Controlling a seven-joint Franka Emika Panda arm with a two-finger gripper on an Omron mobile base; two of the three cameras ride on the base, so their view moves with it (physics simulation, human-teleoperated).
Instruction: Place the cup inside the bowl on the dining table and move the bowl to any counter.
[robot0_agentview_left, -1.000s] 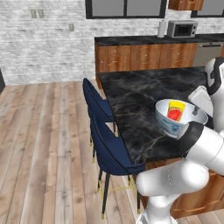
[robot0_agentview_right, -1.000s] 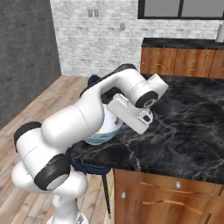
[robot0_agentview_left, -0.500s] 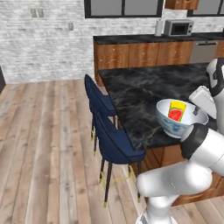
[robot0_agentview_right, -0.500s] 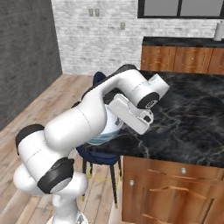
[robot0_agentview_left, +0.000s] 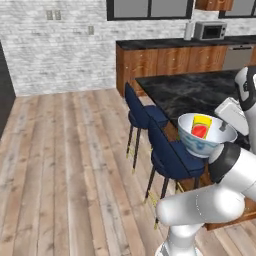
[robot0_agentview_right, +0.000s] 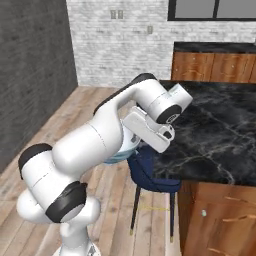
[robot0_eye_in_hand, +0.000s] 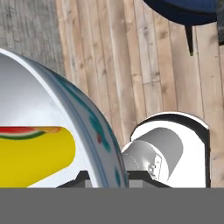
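gripper: pinching the bowl's rim
bowl: up in the air over the chairs
cup: lying inside the bowl

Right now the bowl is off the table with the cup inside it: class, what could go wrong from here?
1. The pincer pinches only one side of the bowl's rim, so the bowl may tip or slip.
2. The cup lies loose inside and could roll out.
3. The bowl hangs over the blue chairs and wooden floor, so a drop could break it.
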